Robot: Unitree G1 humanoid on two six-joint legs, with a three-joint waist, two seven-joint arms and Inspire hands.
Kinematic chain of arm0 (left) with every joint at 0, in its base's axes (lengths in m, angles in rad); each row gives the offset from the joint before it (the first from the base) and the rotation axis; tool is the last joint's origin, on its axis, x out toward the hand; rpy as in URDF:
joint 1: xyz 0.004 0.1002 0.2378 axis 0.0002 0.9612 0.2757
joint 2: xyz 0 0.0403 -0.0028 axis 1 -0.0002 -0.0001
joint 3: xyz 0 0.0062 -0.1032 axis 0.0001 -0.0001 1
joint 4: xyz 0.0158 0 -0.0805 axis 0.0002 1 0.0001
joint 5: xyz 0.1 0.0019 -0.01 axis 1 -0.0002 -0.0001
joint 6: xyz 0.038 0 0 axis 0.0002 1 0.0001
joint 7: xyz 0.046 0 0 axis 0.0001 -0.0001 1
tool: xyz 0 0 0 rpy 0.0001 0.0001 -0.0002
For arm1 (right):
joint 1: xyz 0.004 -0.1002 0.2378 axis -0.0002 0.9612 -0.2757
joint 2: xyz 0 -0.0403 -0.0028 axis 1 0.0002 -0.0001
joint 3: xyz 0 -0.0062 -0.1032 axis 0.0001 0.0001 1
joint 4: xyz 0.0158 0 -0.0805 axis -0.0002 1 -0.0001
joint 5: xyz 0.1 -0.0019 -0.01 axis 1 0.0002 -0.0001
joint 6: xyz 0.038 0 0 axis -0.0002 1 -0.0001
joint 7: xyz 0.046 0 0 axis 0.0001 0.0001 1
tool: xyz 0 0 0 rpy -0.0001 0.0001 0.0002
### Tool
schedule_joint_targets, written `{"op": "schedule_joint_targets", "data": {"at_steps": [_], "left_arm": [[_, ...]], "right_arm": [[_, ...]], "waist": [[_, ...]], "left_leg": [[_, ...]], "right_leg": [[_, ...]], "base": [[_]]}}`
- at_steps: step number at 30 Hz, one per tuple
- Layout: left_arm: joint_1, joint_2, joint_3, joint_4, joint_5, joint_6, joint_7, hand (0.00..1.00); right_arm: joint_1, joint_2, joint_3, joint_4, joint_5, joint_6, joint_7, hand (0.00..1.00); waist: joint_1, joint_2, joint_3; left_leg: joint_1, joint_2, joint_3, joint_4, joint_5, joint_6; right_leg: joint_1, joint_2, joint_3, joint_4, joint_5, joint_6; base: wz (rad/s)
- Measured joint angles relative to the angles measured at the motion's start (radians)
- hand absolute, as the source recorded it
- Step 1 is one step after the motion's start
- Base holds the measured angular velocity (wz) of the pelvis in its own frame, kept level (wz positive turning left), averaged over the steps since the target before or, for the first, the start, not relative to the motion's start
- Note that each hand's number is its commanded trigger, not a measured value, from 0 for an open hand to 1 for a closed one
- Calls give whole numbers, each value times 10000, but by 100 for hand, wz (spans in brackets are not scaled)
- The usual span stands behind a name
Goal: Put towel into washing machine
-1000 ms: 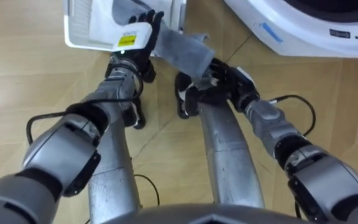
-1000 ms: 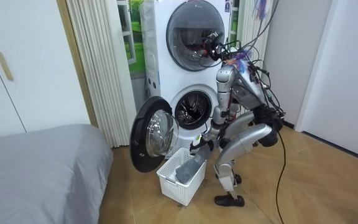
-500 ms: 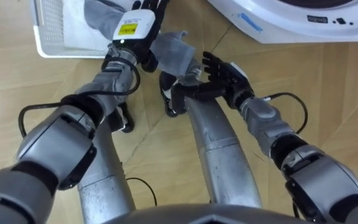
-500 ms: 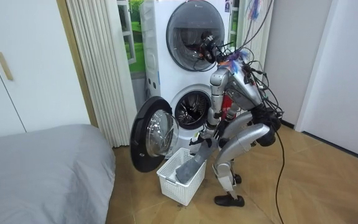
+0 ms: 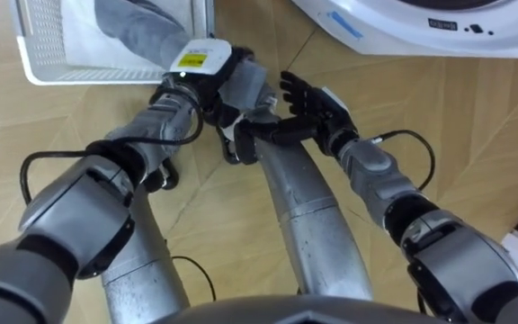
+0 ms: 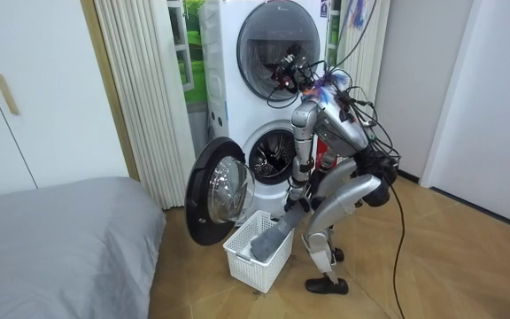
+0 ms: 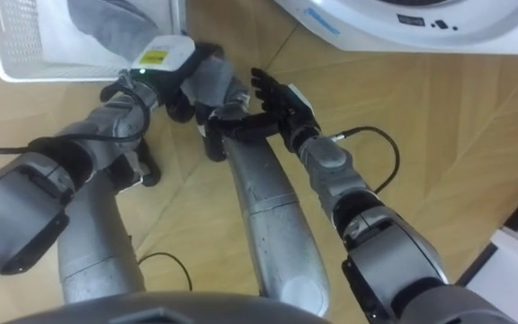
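Left hand (image 5: 203,65) fingers start to close on the grey towel (image 5: 138,31) trailing from the white laundry basket (image 5: 79,74); right hand (image 5: 311,97) fingers spread beside it, washing machine (image 5: 394,36) ahead.

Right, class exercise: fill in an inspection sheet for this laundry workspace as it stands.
Surface: wooden floor.
Job's things: towel trails from the basket to the hands; washer with its door open.
Clutter: nothing seen.
Hands: left hand starting to close on the towel; right hand open beside it.
Cables: black ones along both arms and trailing from the robot.
Surroundings: bed, curtain.
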Motion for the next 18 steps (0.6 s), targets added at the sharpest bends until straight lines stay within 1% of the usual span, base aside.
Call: {"op": "schedule_joint_targets", "data": {"at_steps": [1, 3, 5, 7, 11, 14, 18], "left_arm": [[-82, 23, -2, -7, -17, 84, -197, 100], [-158, 22, -15, -13, -206, 257, -503, 100], [-190, 22, -20, 12, -378, 491, -839, 100], [-188, 28, -18, 23, -386, 665, -1081, 100], [-178, 64, -14, -73, -569, 913, -1603, 100], [-144, 133, -16, -86, -732, 953, -1869, 100], [-48, 133, -16, -158, -778, 1009, -2052, 100]], "right_arm": [[-24, 5, 4, 1, -5, 36, 1, 0], [-111, 31, 15, 36, -53, 155, -12, 0], [-194, 51, 27, 113, -145, 217, -27, 0], [-233, 49, 21, 137, -157, 248, -118, 0], [-268, 49, 10, 143, -233, 272, -319, 0], [-357, 48, -7, 142, -381, 415, -392, 0], [-475, 45, -21, 248, -481, 473, -436, 0]], "waist": [[3, -26, -11], [-21, -104, -59], [-25, -229, -119], [-17, -256, -137], [22, -261, -139], [31, -261, -139], [72, -260, -139]], "left_leg": [[7, -16, 2, -19, 0, 1], [61, -30, 66, -40, -1, 3], [171, -17, 198, -121, 0, 6], [198, -3, 217, -144, 0, 5], [208, 36, 220, -221, 8, -12], [220, 29, 220, -327, 29, -42], [238, 14, 250, -366, 31, -47]], "right_leg": [[-1, -1, 21, -7, -5, 9], [2, -6, 90, 19, -16, 27], [11, -3, 191, 12, -15, 28], [23, 12, 210, 1, -15, 27], [26, 55, 208, -69, -12, 21], [32, 53, 196, -147, -1, 2], [33, 13, 187, -138, -8, 9]], "base": [[0], [0], [-2], [-2], [0], [0], [3]]}}
